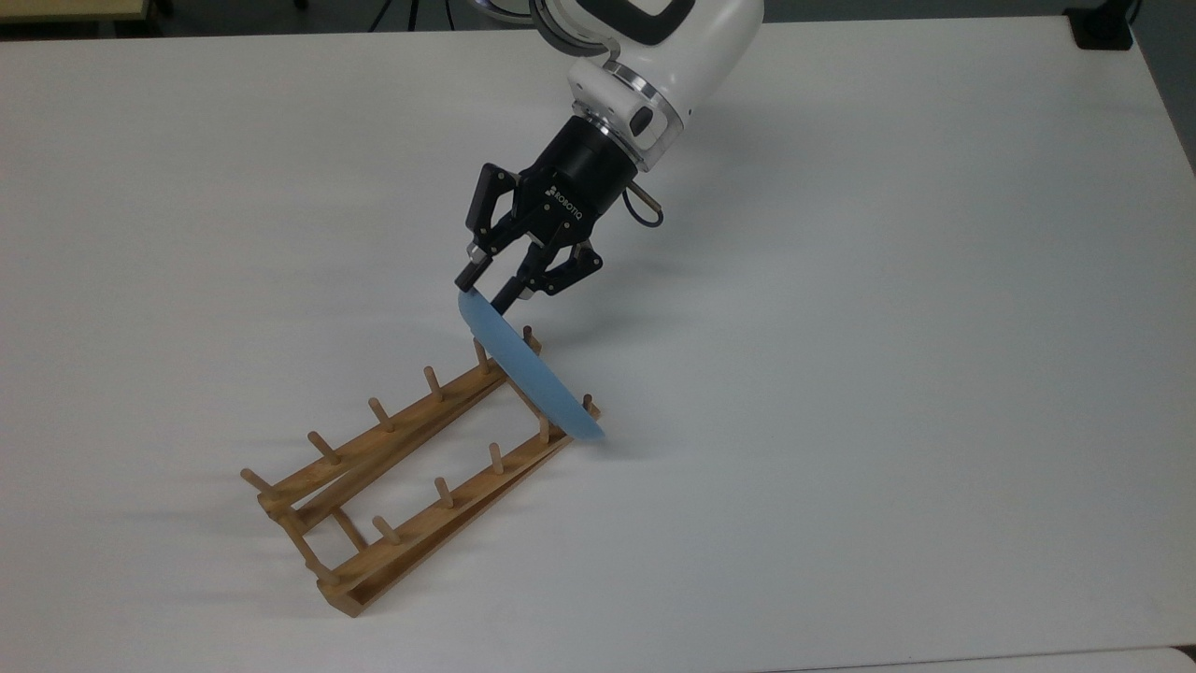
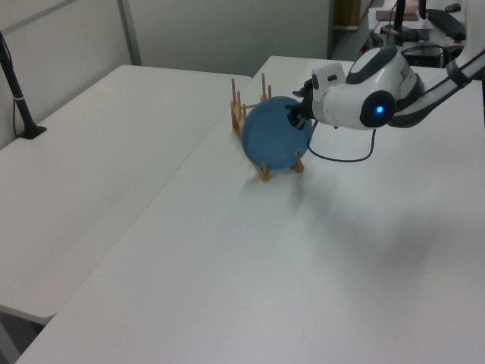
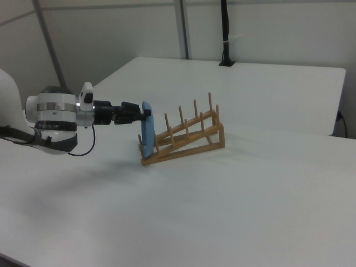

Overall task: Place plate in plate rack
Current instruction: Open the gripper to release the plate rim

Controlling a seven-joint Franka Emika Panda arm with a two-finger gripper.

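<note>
The light-blue plate (image 1: 530, 371) stands on edge at the near-arm end of the wooden plate rack (image 1: 402, 467), leaning between its end pegs. My gripper (image 1: 481, 290) is open, its two fingers spread on either side of the plate's upper rim. In the left view the plate (image 2: 274, 142) faces the camera in front of the plate rack (image 2: 238, 115), with the gripper (image 2: 298, 115) at its upper right edge. From the right view's side angle, the plate (image 3: 147, 133) is upright at the low end of the plate rack (image 3: 189, 139), and the gripper (image 3: 142, 117) sits at its top.
The white table (image 1: 888, 374) is bare around the rack. A black post (image 2: 19, 102) stands on the neighbouring table at the left view's left. The arm's cable (image 2: 341, 155) loops down behind the gripper.
</note>
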